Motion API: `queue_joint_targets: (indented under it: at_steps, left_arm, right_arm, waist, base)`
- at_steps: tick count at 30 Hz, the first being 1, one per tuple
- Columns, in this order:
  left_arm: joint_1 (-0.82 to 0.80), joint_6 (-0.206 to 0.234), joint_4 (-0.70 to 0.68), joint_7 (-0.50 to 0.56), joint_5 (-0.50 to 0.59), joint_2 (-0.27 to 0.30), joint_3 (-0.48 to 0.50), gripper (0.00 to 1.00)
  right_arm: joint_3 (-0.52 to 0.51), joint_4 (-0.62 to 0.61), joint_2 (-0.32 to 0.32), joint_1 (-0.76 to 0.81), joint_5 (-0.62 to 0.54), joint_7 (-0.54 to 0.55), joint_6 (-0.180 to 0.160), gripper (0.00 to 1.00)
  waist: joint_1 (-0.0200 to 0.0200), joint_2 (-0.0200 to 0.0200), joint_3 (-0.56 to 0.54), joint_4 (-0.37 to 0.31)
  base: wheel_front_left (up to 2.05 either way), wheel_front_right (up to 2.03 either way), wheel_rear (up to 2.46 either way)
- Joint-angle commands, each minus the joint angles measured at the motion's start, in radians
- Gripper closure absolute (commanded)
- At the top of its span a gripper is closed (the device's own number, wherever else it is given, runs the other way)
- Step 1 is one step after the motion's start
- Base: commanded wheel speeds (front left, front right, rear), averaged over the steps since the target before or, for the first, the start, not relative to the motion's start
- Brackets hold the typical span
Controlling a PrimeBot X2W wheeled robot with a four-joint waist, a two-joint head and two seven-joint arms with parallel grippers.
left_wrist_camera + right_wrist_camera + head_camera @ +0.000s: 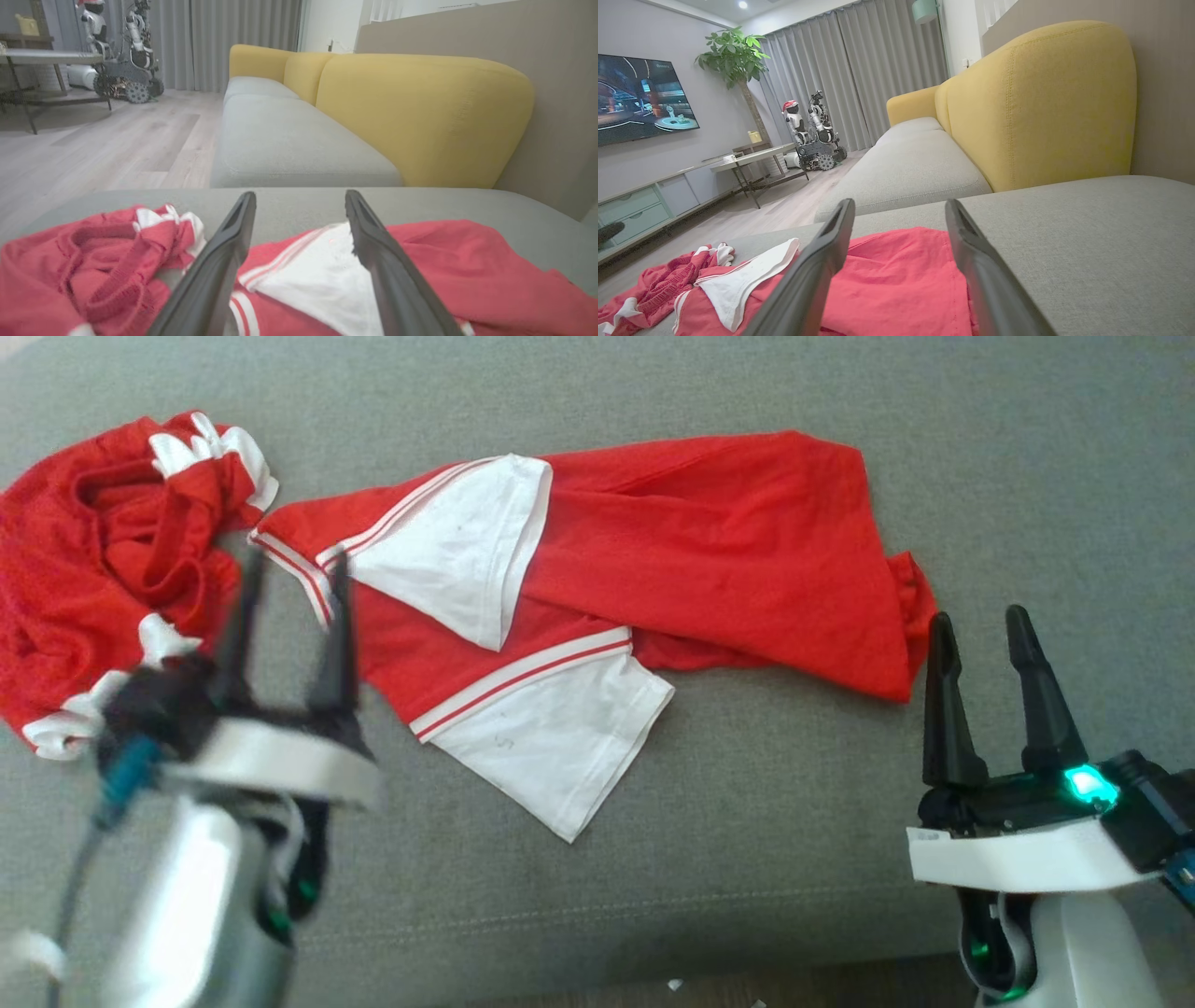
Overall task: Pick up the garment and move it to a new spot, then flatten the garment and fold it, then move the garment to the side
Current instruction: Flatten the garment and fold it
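Left gripper point(291, 616): jaws apart, empty | right gripper point(978, 630): jaws apart, empty | garment point(709, 532): long axis left-right, white sleeves leftward

A long sofa point(915, 163), grey in the seat with mustard-yellow backrests point(1041, 102), runs along a beige wall point(560, 93). Floor-length grey curtains point(859, 70) close off the far end above a pale wood floor point(117, 140). On the facing grey wall point(668, 37) a lit television point(640, 98) hangs over a low cabinet point(644, 205). Nearby are a leafy potted plant point(733, 56), a slim-legged table point(752, 158) and a recessed ceiling light point(743, 4).
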Motion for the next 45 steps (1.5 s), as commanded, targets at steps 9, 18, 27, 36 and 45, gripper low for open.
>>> queue_joint_targets:
  at_steps: [9, 18, 27, 36, 45]
  left_arm:
    - [0.189, -0.078, 0.005, -0.005, 0.123, -0.146, 0.005, 0.0]
    - [0.211, -0.164, 0.23, 0.036, 0.132, -0.194, -0.14, 0.0]
    - [0.159, -0.198, 0.35, 0.183, 0.08, -0.203, -0.264, 0.0]
    - [0.099, -0.203, 0.415, 0.189, 0.024, -0.209, -0.318, 0.0]
    - [0.055, -0.204, 0.442, 0.131, 0.002, -0.205, -0.345, 1.0]
  right_arm:
    - [0.023, -0.011, -0.002, 0.015, -0.012, -0.007, 0.007, 0.0]
    - [0.029, -0.006, -0.002, 0.024, -0.018, -0.007, 0.007, 0.0]
    - [0.026, -0.005, -0.002, 0.023, -0.025, -0.007, 0.007, 0.0]
    - [0.023, -0.006, -0.002, 0.013, -0.032, -0.007, 0.007, 0.0]
    - [0.019, -0.005, -0.002, 0.008, -0.039, -0.007, 0.007, 0.0]
  waist:
    - [0.0, 0.0, -0.033, 0.021]
    - [0.0, 0.0, -0.042, 0.021]
    - [0.0, 0.0, -0.024, 0.0]
    - [0.0, 0.0, -0.001, -0.01]
    - [0.0, 0.0, 0.004, -0.01]
  base:
    - [0.0, 0.0, 0.0]
    - [0.0, 0.0, 0.0]
    - [0.0, 0.0, 0.0]
    - [0.0, 0.0, 0.0]
    - [0.0, 0.0, 0.0]
